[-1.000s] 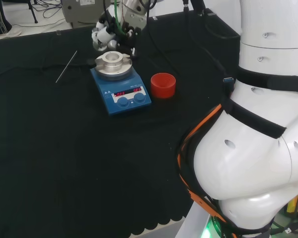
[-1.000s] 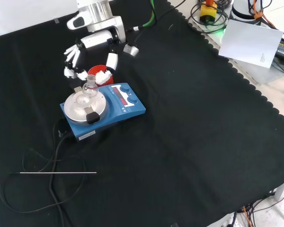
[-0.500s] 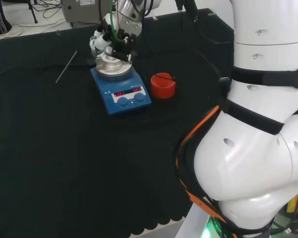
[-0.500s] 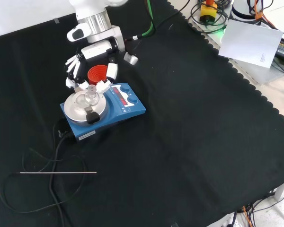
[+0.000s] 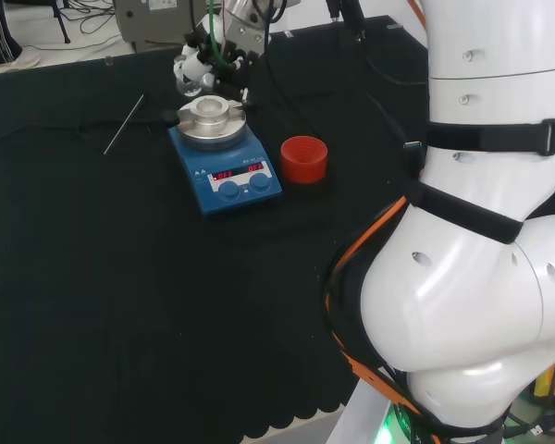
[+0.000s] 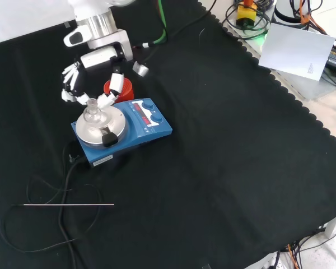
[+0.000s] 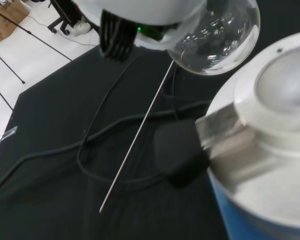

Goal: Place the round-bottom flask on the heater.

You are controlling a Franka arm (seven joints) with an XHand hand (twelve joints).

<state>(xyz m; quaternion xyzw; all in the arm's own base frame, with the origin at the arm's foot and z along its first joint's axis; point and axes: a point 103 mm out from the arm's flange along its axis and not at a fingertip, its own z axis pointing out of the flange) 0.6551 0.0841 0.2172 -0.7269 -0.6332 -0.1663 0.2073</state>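
The round-bottom flask (image 6: pixel 93 114) is clear glass, and the hand (image 6: pixel 96 56) is shut on its neck. In the front view it hangs at the far left part of the heater's silver plate (image 6: pixel 109 124). The wrist view shows its bulb (image 7: pixel 215 35) in the air under the hand (image 7: pixel 140 10), beside and above the rim of the silver bowl (image 7: pixel 282 92). The heater (image 5: pixel 227 171) is a blue box with two knobs and a lit display. In the head view the hand (image 5: pixel 206 63) is just beyond the plate (image 5: pixel 211 116).
A red ribbed ring (image 5: pixel 303 159) stands right of the heater in the head view, partly behind the thumb (image 6: pixel 115 84) in the front view. A thin metal rod (image 6: pixel 68 205) and the heater's black cable (image 6: pixel 67 168) lie on the cloth. White paper (image 6: pixel 299 50) lies off the cloth's edge.
The hand has moved left in the front view, carrying the flask from over the plate's middle toward its far left edge. The heater, ring and rod have stayed put.
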